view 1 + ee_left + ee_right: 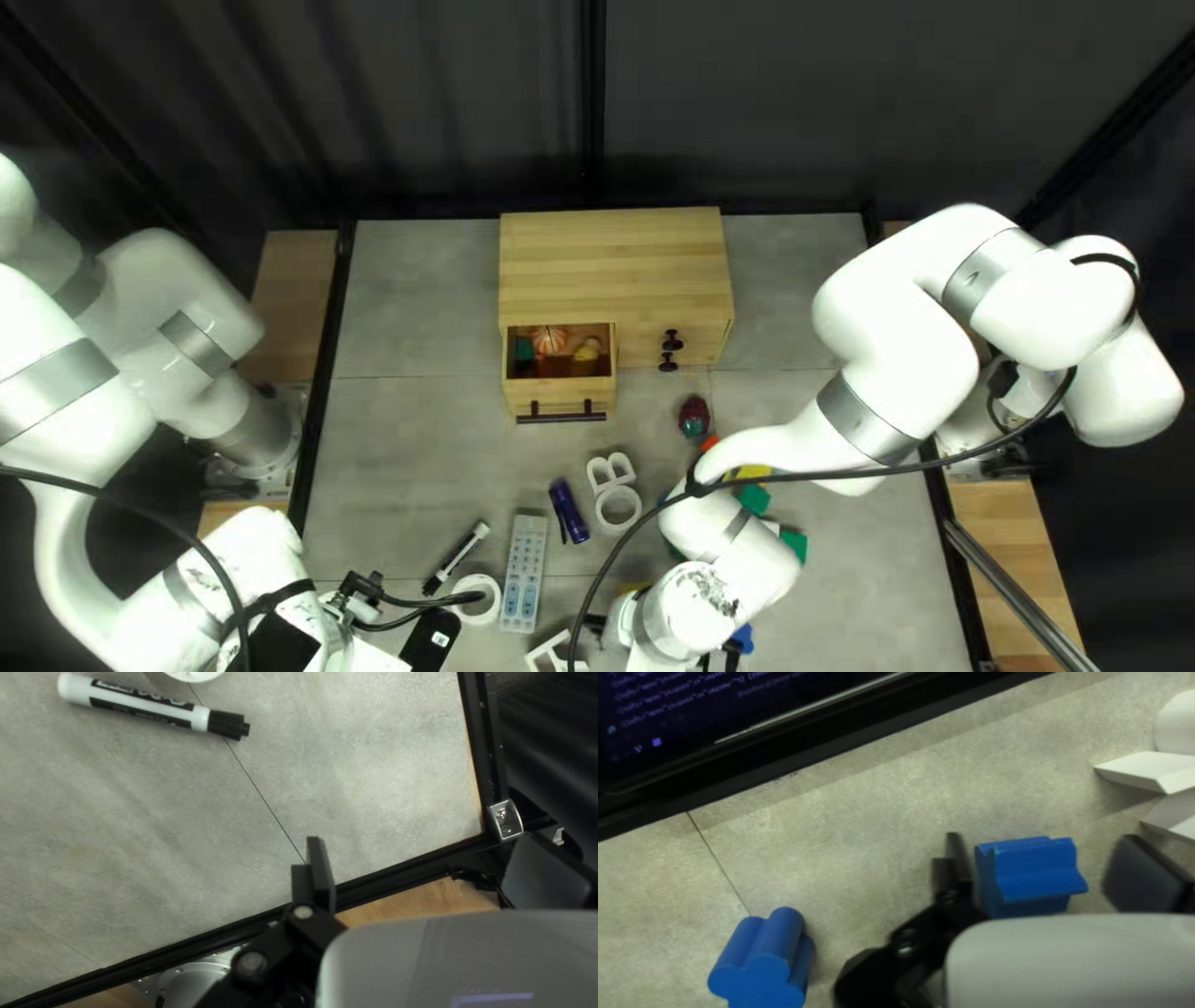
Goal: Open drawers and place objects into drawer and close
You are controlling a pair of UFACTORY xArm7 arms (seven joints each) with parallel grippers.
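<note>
Drawer (560,392) open, white B (611,471) and flashlight (569,512) nearby

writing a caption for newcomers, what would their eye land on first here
Probably the wooden cabinet at the top left view's upper middle, its drawer pulled open with a striped thing inside. Next, the big white arms on either side, then a blue block between the open fingers of my right gripper.

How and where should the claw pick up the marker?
I'd grab the marker around its middle, coming straight down, closing across its narrow width. It's long, thin and lying flat on the table, so its sides should be easy to pinch.
</note>
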